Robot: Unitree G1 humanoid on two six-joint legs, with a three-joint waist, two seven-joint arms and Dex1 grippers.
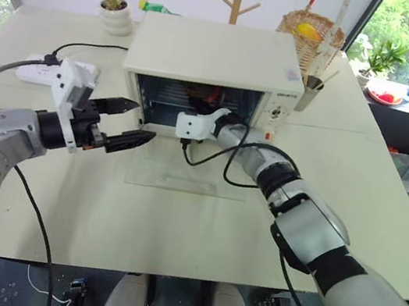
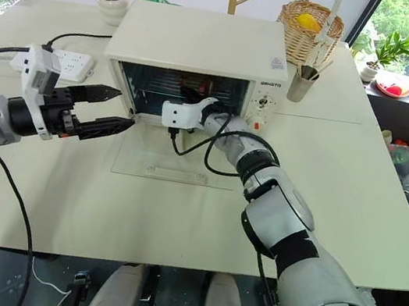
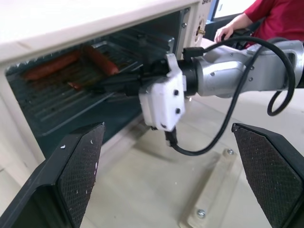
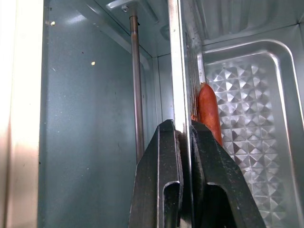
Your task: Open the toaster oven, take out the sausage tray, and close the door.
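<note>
Right gripper (image 4: 185,137) inside oven (image 1: 214,56), fingers clamped on front rim of sausage tray (image 4: 247,109). Tray sits on rack in oven cavity, sausage (image 4: 209,111) just behind rim. Glass door (image 2: 174,165) folded down flat on table (image 1: 358,180). Left gripper (image 1: 129,122) hovers left of opening, fingers spread, empty.

A pale table (image 1: 382,224) carried the toaster oven (image 1: 214,56), its glass door (image 2: 171,164) folded flat on the surface, a white power strip (image 2: 74,61) (plugged), a potted plant (image 1: 116,17), a wicker basket (image 2: 309,29) and a metal cup (image 2: 303,83).
</note>
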